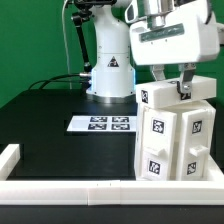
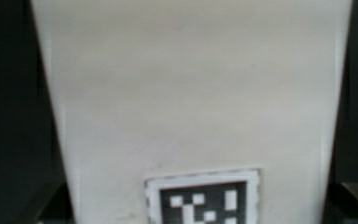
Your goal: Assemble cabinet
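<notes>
The cabinet [image 1: 176, 130] is a large white boxy body with black-and-white tags, standing on the black table at the exterior view's right, against the front rail. My gripper [image 1: 183, 88] comes down from above onto its top edge, and one dark finger [image 1: 184, 86] shows in front of the upper panel. In the wrist view a white cabinet panel [image 2: 185, 90] with one tag [image 2: 206, 200] fills the space between my jaws. The jaws stand against its two sides, shut on it. The fingertips are mostly hidden in dark corners.
The marker board [image 1: 103, 124] lies flat mid-table, left of the cabinet. The white robot base [image 1: 110, 65] stands behind it. A low white border rail [image 1: 70, 186] runs along the front and turns up at the left corner [image 1: 9, 158].
</notes>
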